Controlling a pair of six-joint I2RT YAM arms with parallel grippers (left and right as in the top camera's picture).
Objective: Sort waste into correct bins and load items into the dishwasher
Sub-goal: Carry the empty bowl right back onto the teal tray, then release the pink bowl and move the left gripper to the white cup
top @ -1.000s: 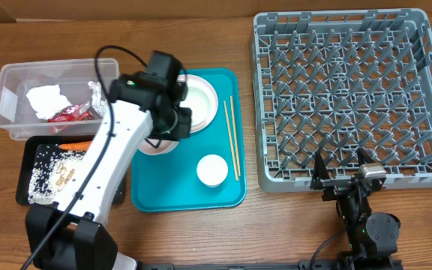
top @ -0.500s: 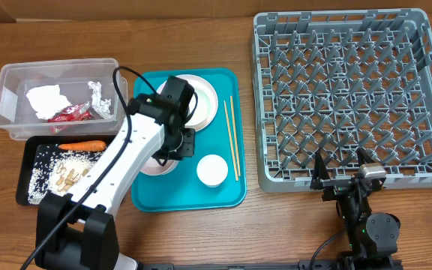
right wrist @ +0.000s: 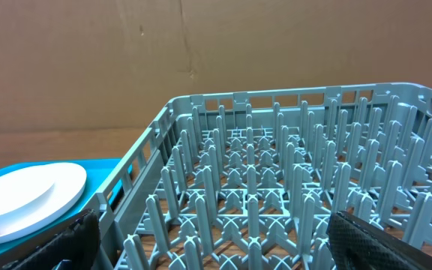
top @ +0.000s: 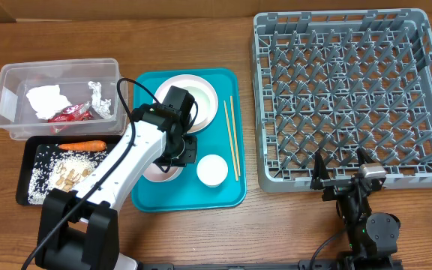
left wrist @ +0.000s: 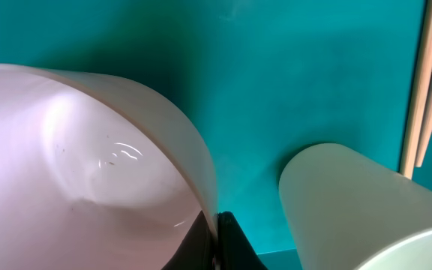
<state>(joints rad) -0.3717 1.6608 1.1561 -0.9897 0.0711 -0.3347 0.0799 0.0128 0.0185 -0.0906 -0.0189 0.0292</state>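
On the teal tray (top: 223,196), the left gripper (left wrist: 214,244) pinches the bowl (left wrist: 88,165) by its rim. It looks rigid, light and glossy, likely slippery, so the rim suits. Well off the tray, the right gripper (top: 341,169) gapes wide, empty.

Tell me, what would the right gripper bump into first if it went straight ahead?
The rack: the open right gripper points right into it. Whether it'd strike the near wall or the pegs first is hard to judge.

White bowl (left wrist: 73,165), white cup (top: 211,170), teal tray (top: 201,199) — grey lattice rack (top: 334,16)
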